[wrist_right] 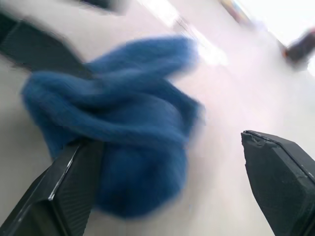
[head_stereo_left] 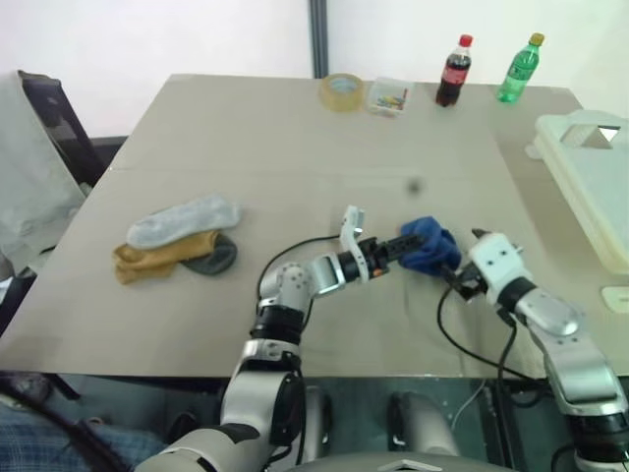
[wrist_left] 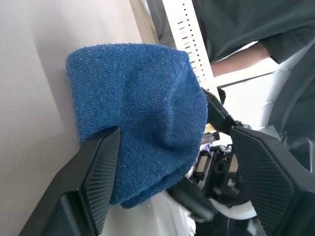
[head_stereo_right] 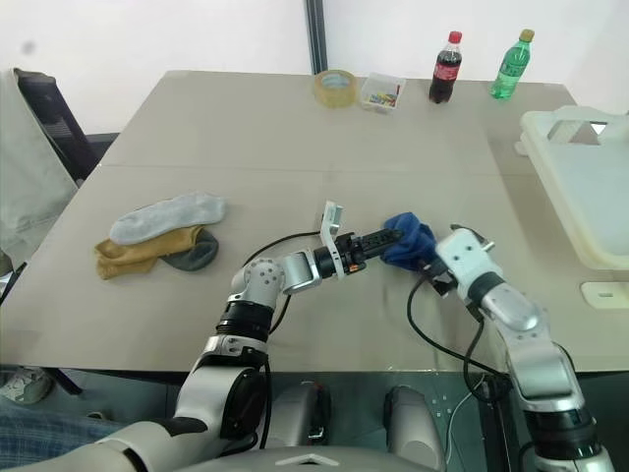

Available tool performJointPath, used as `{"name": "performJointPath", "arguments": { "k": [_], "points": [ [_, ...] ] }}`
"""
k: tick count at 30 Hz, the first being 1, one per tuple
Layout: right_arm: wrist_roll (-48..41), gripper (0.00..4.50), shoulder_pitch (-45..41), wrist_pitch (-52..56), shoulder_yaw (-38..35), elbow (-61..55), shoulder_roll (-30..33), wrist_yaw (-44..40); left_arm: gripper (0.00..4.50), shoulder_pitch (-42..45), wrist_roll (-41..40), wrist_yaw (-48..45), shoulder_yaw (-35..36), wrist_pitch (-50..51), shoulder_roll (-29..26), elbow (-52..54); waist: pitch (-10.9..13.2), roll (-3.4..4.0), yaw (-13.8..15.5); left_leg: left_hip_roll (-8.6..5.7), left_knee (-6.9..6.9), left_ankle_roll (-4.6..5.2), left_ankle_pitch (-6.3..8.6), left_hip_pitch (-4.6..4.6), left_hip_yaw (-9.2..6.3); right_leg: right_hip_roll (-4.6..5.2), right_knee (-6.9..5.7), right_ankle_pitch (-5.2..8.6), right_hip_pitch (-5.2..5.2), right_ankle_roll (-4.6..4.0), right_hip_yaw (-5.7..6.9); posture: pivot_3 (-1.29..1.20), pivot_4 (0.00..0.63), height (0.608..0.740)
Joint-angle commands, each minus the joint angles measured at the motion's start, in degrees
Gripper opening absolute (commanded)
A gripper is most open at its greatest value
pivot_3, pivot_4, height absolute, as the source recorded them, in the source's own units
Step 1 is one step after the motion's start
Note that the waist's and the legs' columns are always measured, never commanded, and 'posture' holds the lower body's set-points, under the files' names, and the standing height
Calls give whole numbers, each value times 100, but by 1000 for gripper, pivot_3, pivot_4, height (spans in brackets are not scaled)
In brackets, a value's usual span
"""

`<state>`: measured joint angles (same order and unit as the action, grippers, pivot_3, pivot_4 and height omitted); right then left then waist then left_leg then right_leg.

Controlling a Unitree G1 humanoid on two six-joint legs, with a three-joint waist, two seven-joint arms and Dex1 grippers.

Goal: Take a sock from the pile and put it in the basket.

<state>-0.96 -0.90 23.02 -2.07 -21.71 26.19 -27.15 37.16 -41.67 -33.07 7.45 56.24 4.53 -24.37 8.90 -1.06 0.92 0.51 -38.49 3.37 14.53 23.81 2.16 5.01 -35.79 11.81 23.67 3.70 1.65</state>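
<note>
A royal blue sock (head_stereo_left: 429, 246) lies bunched on the beige table (head_stereo_left: 295, 147), just right of centre. My left gripper (head_stereo_left: 409, 248) reaches in level from the left and stands open, its fingers either side of the sock; one finger (wrist_left: 101, 167) touches the cloth, the other stands apart. Right of the sock, my right gripper (head_stereo_left: 460, 278) is open and points at it, and the sock (wrist_right: 123, 123) sits just ahead of its fingers. The pile (head_stereo_left: 177, 241) of light grey, mustard and dark socks lies at the table's left. The off-white basket (head_stereo_left: 590, 187) stands at the right edge.
Along the far edge stand a tape roll (head_stereo_left: 341, 90), a small clear box (head_stereo_left: 388, 95), a cola bottle (head_stereo_left: 453, 71) and a green bottle (head_stereo_left: 518, 69). A dark chair (head_stereo_left: 59, 128) stands off the table's left. A person's arm (wrist_left: 236, 59) shows behind.
</note>
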Motion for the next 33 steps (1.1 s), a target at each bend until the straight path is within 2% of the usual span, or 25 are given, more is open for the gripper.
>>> {"name": "performJointPath", "arguments": {
  "k": [1, 4, 10, 14, 23, 33],
  "points": [
    [-880, 4500, 44, 731, -644, -546, -85, -149, 3773, 22, 119, -124, -173, -6, -7, -62, 0, 0, -7, 1, -1, 0, 0, 0, 0, 0, 0, 1, -1, -2, 0, 0, 150, 740],
    [-1447, 4500, -440, 1297, -1120, -461, -382, 201, 3773, -62, 146, -238, -254, -22, -22, 81, 0, 1, -20, 2, -7, 1, 0, -2, 1, 0, -2, 10, -1, -20, -1, 0, 150, 740],
    [-2439, 4500, -1207, 2322, -1456, -170, -1060, 619, 3773, -357, 42, -743, -484, -86, -138, 595, 0, 6, -20, 10, -2, 1, 0, -1, 0, -3, -7, 10, 3, -22, -1, 0, 150, 740],
    [-2947, 4500, -1542, 2871, -1687, 44, -1181, 813, 3773, -422, 194, -831, -630, -206, -242, 637, 1, 9, -5, 6, -1, 2, 1, 5, 0, 2, -4, 8, 4, -19, 1, 0, 150, 740],
    [-3191, 4500, -1215, 3922, -1593, 345, -721, 876, 3773, -455, 294, -820, -644, -360, -262, 563, 1, 10, -18, 2, -1, 6, 3, 3, 1, 1, -6, 9, 4, -20, 0, 0, 150, 740],
    [-4073, 4500, -1417, 4539, -2102, 685, -1786, 1328, 3773, -409, 407, -868, -682, -455, -262, 515, -3, 11, -74, 9, -4, 6, 3, -6, 3, -7, -11, 3, 1, -10, -2, 0, 150, 740]
  ]
}}
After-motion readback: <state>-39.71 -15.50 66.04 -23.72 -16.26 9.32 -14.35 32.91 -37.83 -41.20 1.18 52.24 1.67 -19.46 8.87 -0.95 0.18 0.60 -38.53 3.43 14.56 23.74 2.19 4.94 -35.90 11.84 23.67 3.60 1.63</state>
